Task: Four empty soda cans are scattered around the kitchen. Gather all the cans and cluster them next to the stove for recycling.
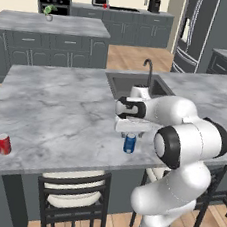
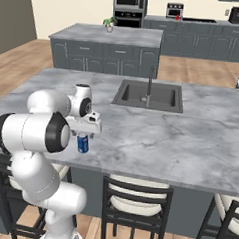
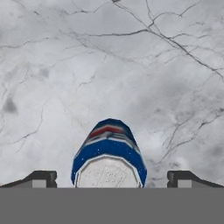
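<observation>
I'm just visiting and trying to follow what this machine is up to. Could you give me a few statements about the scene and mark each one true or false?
1. A blue soda can stands upright on the marble island counter, right below the gripper. True.
2. The gripper's jaws are clamped tight on the blue can. False: in the hand view the fingertips stand apart on either side of it.
3. A red soda can stands near the counter's left edge. True.
4. The red can lies on its side. False: it is upright.
5. A sink with a faucet is set into the same counter. True.
</observation>
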